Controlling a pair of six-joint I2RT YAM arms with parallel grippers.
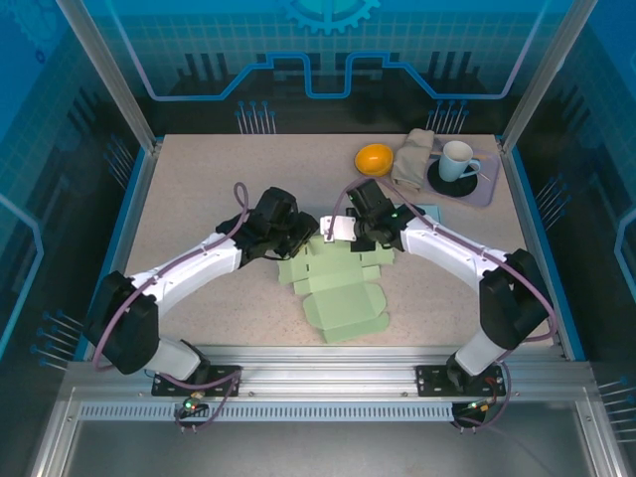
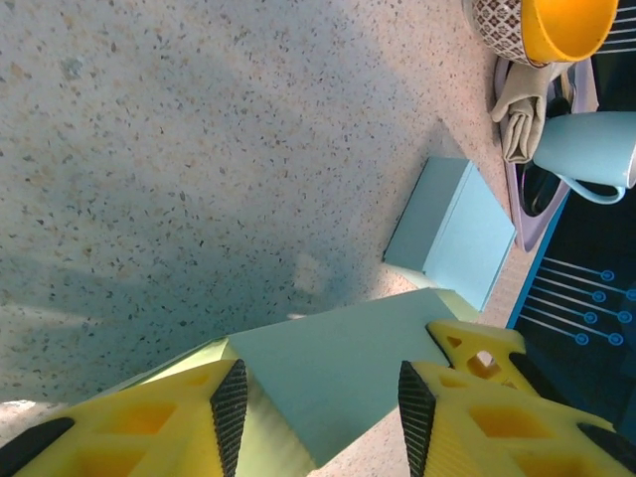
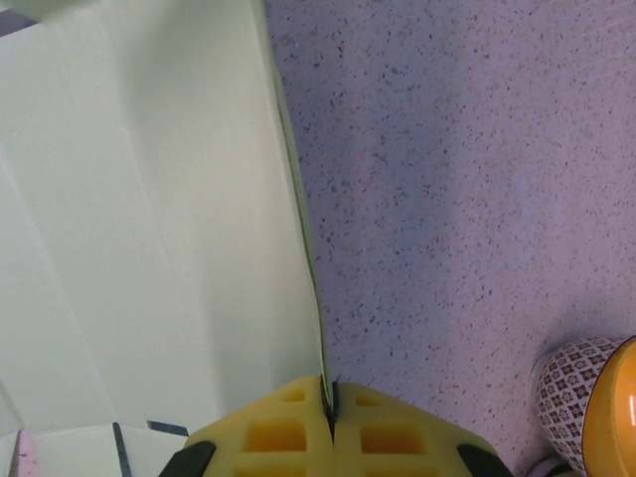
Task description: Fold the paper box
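The pale green paper box (image 1: 339, 289) lies partly unfolded in the middle of the table, its far panels lifted between the two grippers. My left gripper (image 1: 304, 238) is at the far left flap. In the left wrist view it (image 2: 323, 407) stands open, its fingertips (image 2: 231, 402) on either side of a raised green panel (image 2: 338, 363) without pinching it. My right gripper (image 1: 348, 232) is at the far right side. Seen from the right wrist, it (image 3: 331, 399) is shut on the thin edge of an upright panel (image 3: 149, 229).
At the back right stand an orange bowl (image 1: 374, 157), a folded beige cloth (image 1: 414, 157) and a pale cup (image 1: 457, 159) on a dark saucer. A light blue box (image 1: 429, 212) lies just behind the right arm. Aluminium frame posts flank the table.
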